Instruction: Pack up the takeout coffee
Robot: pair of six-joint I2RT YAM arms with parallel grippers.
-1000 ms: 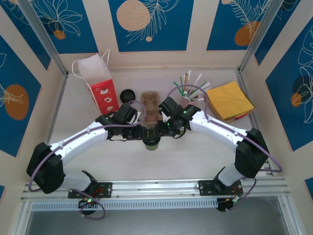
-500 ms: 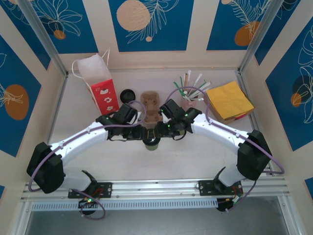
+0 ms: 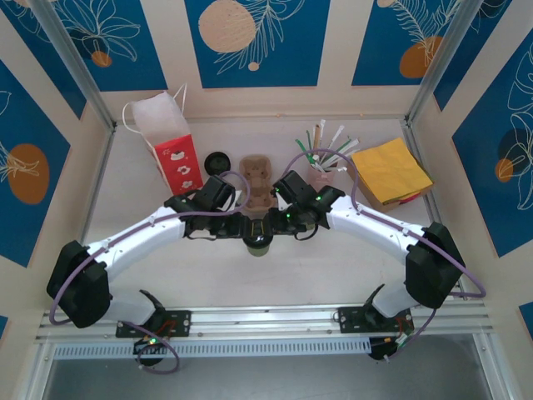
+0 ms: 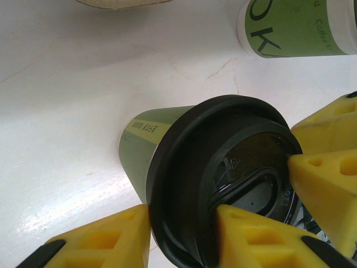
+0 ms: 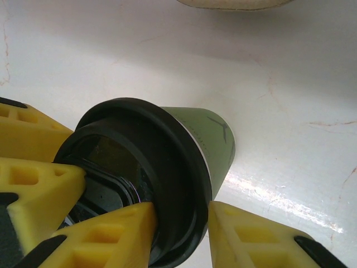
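Top external view: the coffee (image 3: pixel 258 244) sits on the table (image 3: pixel 333 267) near its middle. The left end effector (image 3: pixel 241 225) and right end effector (image 3: pixel 280 222) each clamp the rim of its black lid (image 4: pixel 179 167).

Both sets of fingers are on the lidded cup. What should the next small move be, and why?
Probably open the right fingers to re-grip the takeout coffee: the left fingers and right fingers pinch its lid rim from opposite sides, it stands on the table, and the cardboard carrier sits just behind.
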